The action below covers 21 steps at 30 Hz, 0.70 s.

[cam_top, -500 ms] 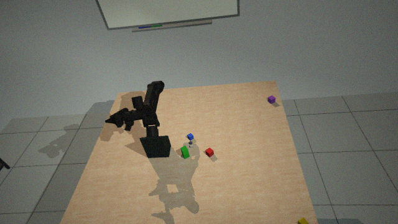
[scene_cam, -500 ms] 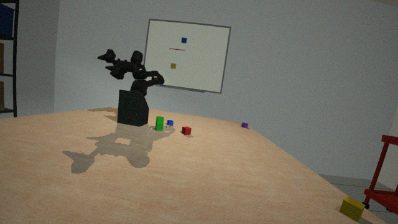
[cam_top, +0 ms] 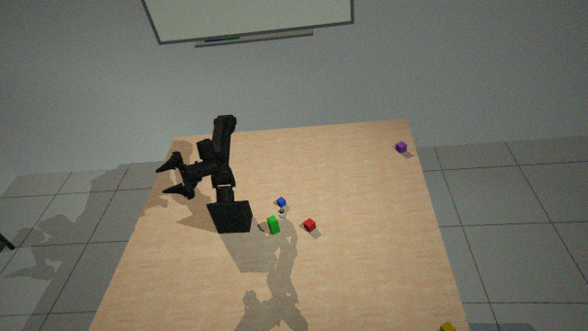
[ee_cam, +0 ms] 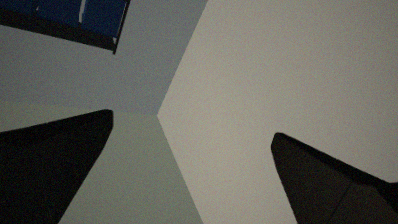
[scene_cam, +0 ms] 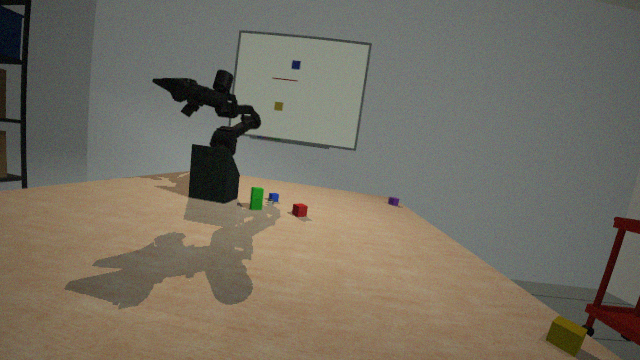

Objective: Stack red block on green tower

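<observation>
Your yellow block point(cam_top: 447, 326) is cut off by the top view's bottom edge. The small object point(cam_top: 282, 212) between blue block point(cam_top: 281, 201) and green tower point(cam_top: 273, 224) is too small to identify.

No legible text, labels, brands or nos. anywhere. Whiteboard point(scene_cam: 301, 90) carries only marks: blue square point(scene_cam: 296, 64), thin red line point(scene_cam: 285, 79), yellow square point(scene_cam: 278, 106). No letters on them.
</observation>
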{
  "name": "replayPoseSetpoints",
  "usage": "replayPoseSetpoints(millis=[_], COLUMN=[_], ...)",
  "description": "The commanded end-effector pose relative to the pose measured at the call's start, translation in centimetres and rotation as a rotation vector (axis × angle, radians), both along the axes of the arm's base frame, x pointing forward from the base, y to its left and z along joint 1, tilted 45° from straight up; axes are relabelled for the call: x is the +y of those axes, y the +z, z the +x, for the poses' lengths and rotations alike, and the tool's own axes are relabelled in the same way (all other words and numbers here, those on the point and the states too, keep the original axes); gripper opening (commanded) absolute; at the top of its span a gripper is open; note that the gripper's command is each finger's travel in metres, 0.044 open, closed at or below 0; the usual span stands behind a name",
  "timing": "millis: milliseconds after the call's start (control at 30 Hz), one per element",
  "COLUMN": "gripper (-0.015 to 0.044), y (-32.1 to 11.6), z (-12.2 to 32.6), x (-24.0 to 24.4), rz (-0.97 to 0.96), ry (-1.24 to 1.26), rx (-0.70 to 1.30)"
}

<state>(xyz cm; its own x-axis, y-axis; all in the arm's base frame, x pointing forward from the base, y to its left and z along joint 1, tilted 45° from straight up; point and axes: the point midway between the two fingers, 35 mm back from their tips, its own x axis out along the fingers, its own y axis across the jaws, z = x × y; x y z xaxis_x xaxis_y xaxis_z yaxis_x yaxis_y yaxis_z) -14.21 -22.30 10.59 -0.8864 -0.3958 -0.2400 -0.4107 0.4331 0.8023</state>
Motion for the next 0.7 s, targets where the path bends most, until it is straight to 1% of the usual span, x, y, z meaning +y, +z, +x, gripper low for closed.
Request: replayPoseSetpoints(millis=[0, 333, 667], gripper=[0.044, 0.044, 0.044], y=[-0.9, -3.7, -6.8], z=[2.3, 9.0, 16.9], x=[-2.9, -7.9, -10.1], rz=[0.246, 0.791, 1.232], ry=[0.202, 0.716, 1.269], rx=[0.043, 0.232, 0.532])
